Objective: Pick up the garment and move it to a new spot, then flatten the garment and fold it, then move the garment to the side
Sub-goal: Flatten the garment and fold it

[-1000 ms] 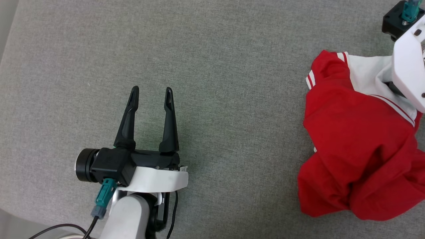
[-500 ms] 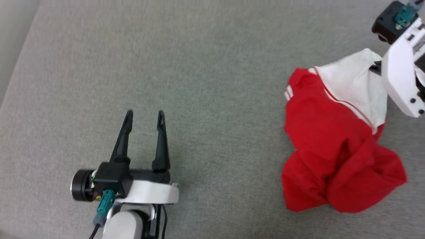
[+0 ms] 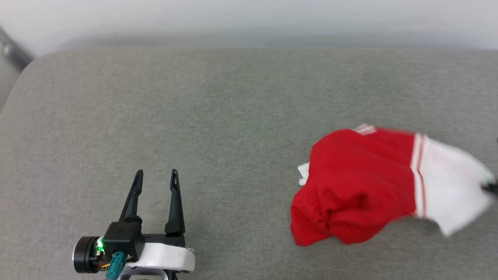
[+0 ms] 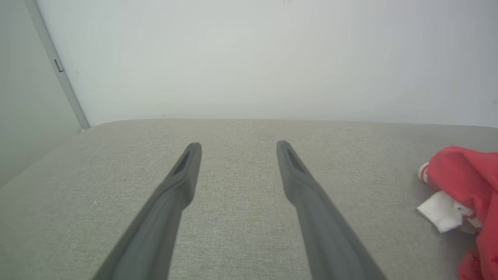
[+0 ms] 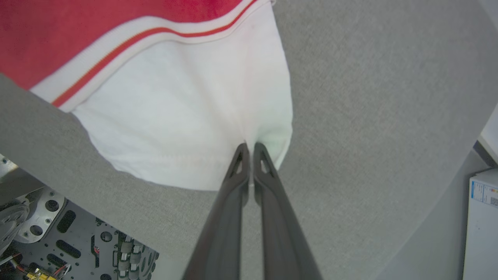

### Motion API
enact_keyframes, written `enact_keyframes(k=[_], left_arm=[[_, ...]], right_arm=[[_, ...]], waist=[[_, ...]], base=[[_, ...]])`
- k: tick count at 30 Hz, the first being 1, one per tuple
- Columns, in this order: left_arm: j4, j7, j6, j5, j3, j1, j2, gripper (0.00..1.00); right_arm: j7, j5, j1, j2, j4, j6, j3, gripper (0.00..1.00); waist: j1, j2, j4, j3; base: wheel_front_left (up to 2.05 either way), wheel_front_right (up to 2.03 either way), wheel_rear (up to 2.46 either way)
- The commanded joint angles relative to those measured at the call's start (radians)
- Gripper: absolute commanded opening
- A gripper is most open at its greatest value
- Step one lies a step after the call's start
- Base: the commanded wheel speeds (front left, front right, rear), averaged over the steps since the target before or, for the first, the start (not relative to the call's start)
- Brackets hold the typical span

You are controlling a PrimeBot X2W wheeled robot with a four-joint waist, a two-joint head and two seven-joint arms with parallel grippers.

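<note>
Red jersey garment point(image 3: 350, 186) with a white sleeve point(image 5: 186, 116) and red-white striped trim, bunched on the right part of the grey fabric-covered worktop point(image 3: 233, 116). Right pincer point(image 5: 251, 146), fingers pressed together, pinches the sleeve near its hem. Left pincer point(image 3: 156, 173), fingers spread, hovers well apart from the garment, holding nothing. White box point(image 5: 482, 217) beside the worktop bears a label too small to read.

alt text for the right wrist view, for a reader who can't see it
The right gripper is shut on the hem of the white sleeve of a red T-shirt. A red-and-white striped trim joins the sleeve to the red cloth, and a grey fabric surface lies underneath.
</note>
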Motion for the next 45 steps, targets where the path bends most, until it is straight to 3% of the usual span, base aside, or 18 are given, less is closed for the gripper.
enact_keyframes(k=[1,5,10,15,16,17,18,24,30,36,37,42,45], left_arm=[[-0.001,-0.003,-0.003,0.005,0.004,0.01,-0.001,1.0],[0.001,-0.003,-0.008,0.003,0.006,0.012,-0.001,1.0],[0.005,-0.003,-0.01,0.003,0.005,0.013,-0.001,1.0],[0.014,-0.003,-0.015,0.008,0.013,0.017,-0.001,1.0],[0.016,-0.003,-0.016,0.008,0.014,0.019,-0.001,1.0],[0.019,-0.003,-0.018,0.01,0.018,0.023,-0.001,1.0],[0.023,-0.003,-0.019,0.012,0.021,0.029,0.0,1.0],[0.047,-0.003,-0.039,0.032,0.043,0.03,0.013,1.0],[0.07,-0.003,-0.069,0.051,0.058,-0.027,0.052,1.0],[0.133,0.0,-0.121,0.069,0.048,-0.148,0.113,1.0],[0.133,0.0,-0.121,0.069,0.048,-0.148,0.113,1.0],[0.164,0.064,-0.169,0.08,0.015,-0.3,0.158,1.0],[0.166,0.132,-0.195,0.081,-0.028,-0.409,0.18,1.0]], right_arm=[[-0.03,0.023,0.084,-0.017,0.022,-0.001,0.011,0.0],[-0.115,0.068,0.26,-0.006,0.108,-0.001,0.02,0.0],[-0.191,0.112,0.428,0.072,0.227,-0.001,0.022,0.0],[-0.262,0.106,0.486,0.152,0.307,-0.001,-0.018,0.0],[-0.28,0.101,0.479,0.155,0.318,-0.001,-0.036,0.3],[-0.298,0.09,0.471,0.152,0.324,-0.001,-0.054,0.46],[-0.319,0.081,0.464,0.146,0.328,-0.002,-0.073,1.0],[-0.487,-0.007,0.439,0.132,0.329,-0.001,-0.215,1.0],[-0.71,-0.143,0.462,0.232,0.367,-0.001,-0.448,1.0],[-0.789,-0.386,0.562,0.461,0.348,-0.001,-0.804,1.0],[-0.789,-0.386,0.562,0.461,0.348,-0.001,-0.804,1.0],[-0.79,-0.632,0.742,0.724,0.132,-0.001,-1.119,1.0],[-0.79,-0.736,0.846,0.862,0.003,-0.001,-1.211,1.0]], waist=[[0.0001,0.0,-0.037,-0.03],[0.0001,0.0,-0.049,-0.029],[0.0001,0.0,-0.053,-0.022],[0.0001,0.0,-0.058,-0.03],[0.0001,0.0,-0.06,-0.035],[0.0001,0.0,-0.062,-0.043],[0.0001,0.0,-0.065,-0.05],[0.0001,0.0,-0.081,-0.095],[0.0001,0.0,-0.097,-0.126],[0.0001,0.0,-0.105,-0.142],[0.0001,0.0,-0.105,-0.142],[0.0001,0.0,-0.11,-0.132],[0.0001,0.0,-0.112,-0.116]], base=[[0.0,0.0,0.0],[0.0,0.0,0.0],[0.0,0.0,0.0],[0.0,0.0,0.0],[0.0,0.0,0.0],[0.0,0.0,0.0],[0.0,0.0,0.0],[0.0,0.0,0.0],[0.0,0.0,0.0],[0.0,0.0,0.0],[0.0,0.0,0.0],[0.0,0.0,0.0],[0.0,0.0,0.0]])
